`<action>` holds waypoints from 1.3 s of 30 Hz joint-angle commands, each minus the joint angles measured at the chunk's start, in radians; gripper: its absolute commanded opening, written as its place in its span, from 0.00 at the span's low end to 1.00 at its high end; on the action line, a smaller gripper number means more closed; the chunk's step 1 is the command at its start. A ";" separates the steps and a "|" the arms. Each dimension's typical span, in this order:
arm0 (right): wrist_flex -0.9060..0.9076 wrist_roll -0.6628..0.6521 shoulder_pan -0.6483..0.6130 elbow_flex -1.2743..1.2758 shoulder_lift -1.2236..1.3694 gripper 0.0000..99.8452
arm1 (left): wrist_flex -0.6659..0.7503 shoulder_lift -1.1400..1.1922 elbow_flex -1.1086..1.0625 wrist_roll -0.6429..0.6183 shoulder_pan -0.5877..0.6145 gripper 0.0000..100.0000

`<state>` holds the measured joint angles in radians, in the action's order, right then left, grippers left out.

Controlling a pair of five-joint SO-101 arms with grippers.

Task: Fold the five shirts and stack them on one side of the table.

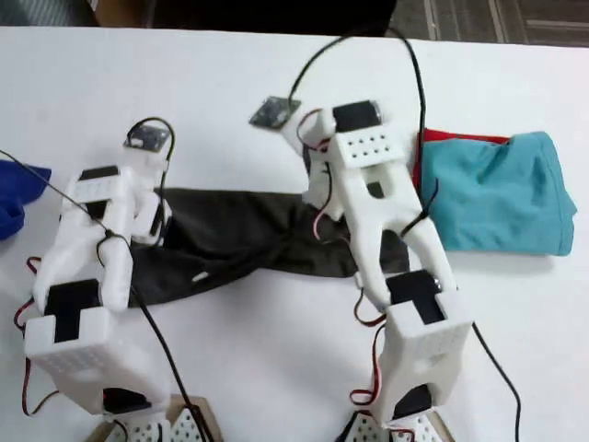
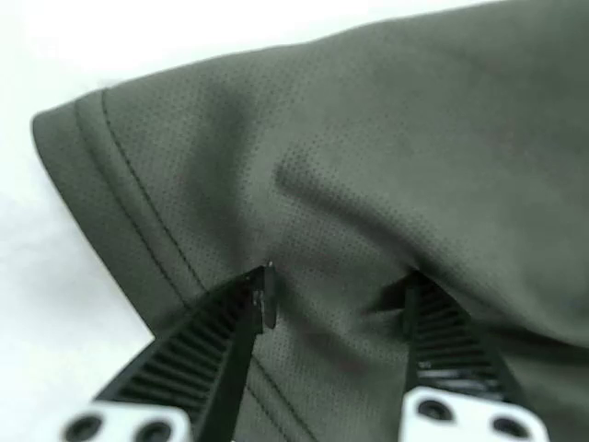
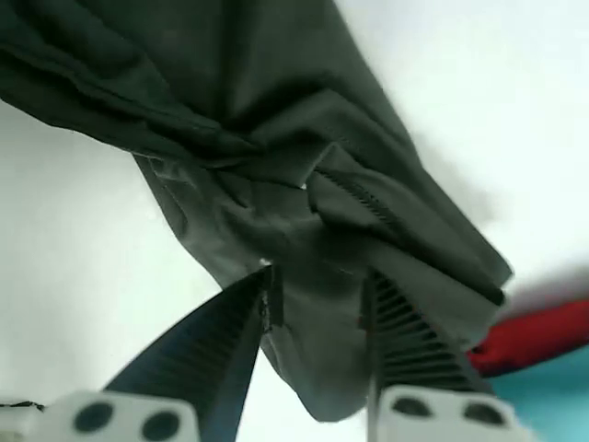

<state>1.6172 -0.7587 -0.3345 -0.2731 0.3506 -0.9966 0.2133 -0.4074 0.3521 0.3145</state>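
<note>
Dark grey-green shirt (image 1: 239, 239) lies stretched lengthwise across mid tabletop (image 1: 184, 83) btw the two arms, twisted and bunched into a long band, not folded flat. Left wrist view: fine-mesh knit fabric (image 2: 368, 138), double-stitched hem along one rounded edge, soft creases. Right wrist view: the other end (image 3: 230, 110) is gathered in deep folds, a ribbed seam showing, the tail drooping past the fingers. Left hand (image 2: 336, 285) sits at the shirt's left end, fingers spread fairly wide, tips pressed onto the cloth w/ a low ridge of fabric btw them, nothing clamped. Right hand (image 3: 317, 285) is at the shirt's right end, fingers partly open above the dark cloth, nothing pinched btw them. Teal shirt (image 1: 497, 193) lies folded at the right side of the tabletop, on top of a red shirt (image 1: 460, 138) whose edge peeks out along the far and near-arm sides; both just beside the dark shirt's right end. Blue shirt (image 1: 18, 193) is crumpled at the left edge, apart from the rest.
</note>
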 commanded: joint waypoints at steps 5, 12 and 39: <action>-0.124 0.011 -0.027 0.132 -0.065 0.15 | 0.034 0.002 0.002 -0.003 -0.017 0.24; -0.143 0.011 -0.079 0.133 -0.051 0.15 | 0.034 0.002 0.004 -0.003 -0.017 0.24; -0.202 0.012 -0.082 -0.029 0.051 0.02 | 0.034 0.002 0.002 -0.003 -0.017 0.24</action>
<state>1.4239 -0.7526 -0.4081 -0.2562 0.4687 -0.9966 0.2133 -0.4074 0.3521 0.3145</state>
